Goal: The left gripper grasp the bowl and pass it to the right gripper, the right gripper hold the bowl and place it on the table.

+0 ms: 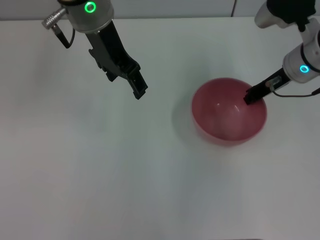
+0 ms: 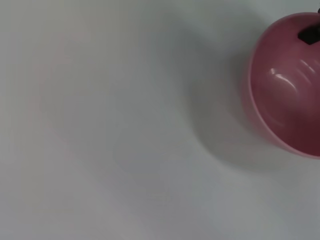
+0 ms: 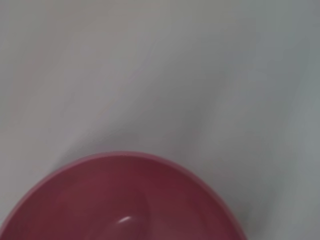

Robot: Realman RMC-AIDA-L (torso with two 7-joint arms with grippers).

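The pink-red bowl [image 1: 227, 117] stands upright at the right of the white table [image 1: 100, 175]; I cannot tell whether it rests on the surface or hangs just above it. My right gripper [image 1: 251, 95], on the arm with the cyan ring, is shut on the bowl's right rim, and one black finger [image 2: 310, 35] shows inside the bowl [image 2: 287, 85]. The right wrist view shows mostly bare table, with the bowl's rim [image 3: 125, 156] and inside in its lower part. My left gripper [image 1: 136, 87], on the arm with the green ring, hangs open and empty over the table, well to the left of the bowl.
Bare white table surrounds the bowl on all sides. The table's far edge [image 1: 165, 18] runs along the top of the head view, behind both arms.
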